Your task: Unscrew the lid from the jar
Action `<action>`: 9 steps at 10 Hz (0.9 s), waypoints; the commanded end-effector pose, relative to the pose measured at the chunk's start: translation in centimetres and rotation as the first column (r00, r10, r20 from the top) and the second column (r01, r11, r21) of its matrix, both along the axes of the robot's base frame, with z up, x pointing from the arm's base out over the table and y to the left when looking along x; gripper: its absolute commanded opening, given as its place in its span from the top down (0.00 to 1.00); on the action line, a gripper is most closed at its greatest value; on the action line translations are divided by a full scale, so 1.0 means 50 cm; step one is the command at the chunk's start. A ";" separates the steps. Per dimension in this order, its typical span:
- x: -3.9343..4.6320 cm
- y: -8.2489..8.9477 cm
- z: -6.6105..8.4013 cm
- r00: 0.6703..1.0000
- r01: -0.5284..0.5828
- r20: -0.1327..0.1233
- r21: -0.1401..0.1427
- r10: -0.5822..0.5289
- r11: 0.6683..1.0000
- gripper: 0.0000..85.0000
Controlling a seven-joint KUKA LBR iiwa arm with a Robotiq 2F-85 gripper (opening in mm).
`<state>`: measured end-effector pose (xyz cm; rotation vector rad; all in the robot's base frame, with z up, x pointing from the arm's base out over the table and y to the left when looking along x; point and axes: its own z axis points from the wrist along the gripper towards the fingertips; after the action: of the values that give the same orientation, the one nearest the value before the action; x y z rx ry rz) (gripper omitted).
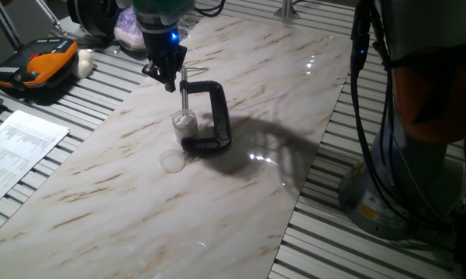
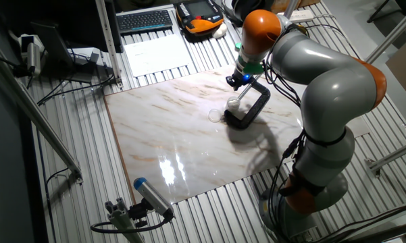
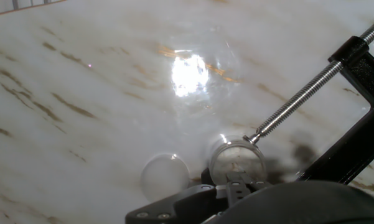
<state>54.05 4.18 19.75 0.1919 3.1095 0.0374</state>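
Arm reaches over the marble table (image 1: 240,77) from the far side, wrist bent down, hand pointing at the tabletop. Gripper (image 1: 169,80) hangs in the air above and just behind the jar (image 1: 184,122), touching nothing. The jaws are together; nothing visible between them.

Jar stands upright, pinned in the black clamp (image 1: 214,116), with the clamp's metal screw (image 3: 299,99) pressing its side. The lid (image 1: 172,160) is off and lies flat on the table just beside the jar, on the side toward the table's front edge; apart from the clamp.
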 end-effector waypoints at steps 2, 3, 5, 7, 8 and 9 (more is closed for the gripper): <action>-0.001 -0.005 -0.001 1.000 -0.005 -0.001 0.002 0.005 1.000 1.00; -0.001 -0.005 -0.001 1.000 -0.003 -0.006 0.008 0.003 1.000 1.00; -0.003 -0.004 -0.002 1.000 0.000 -0.006 0.005 0.000 1.000 1.00; -0.005 -0.003 -0.009 1.000 0.002 0.002 0.002 -0.002 1.000 1.00; -0.007 -0.002 -0.013 1.000 0.002 0.005 0.002 -0.002 1.000 1.00; -0.010 -0.001 -0.016 1.000 0.000 0.006 0.002 0.000 1.000 1.00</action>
<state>53.51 4.14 18.94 0.1890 3.1035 0.0402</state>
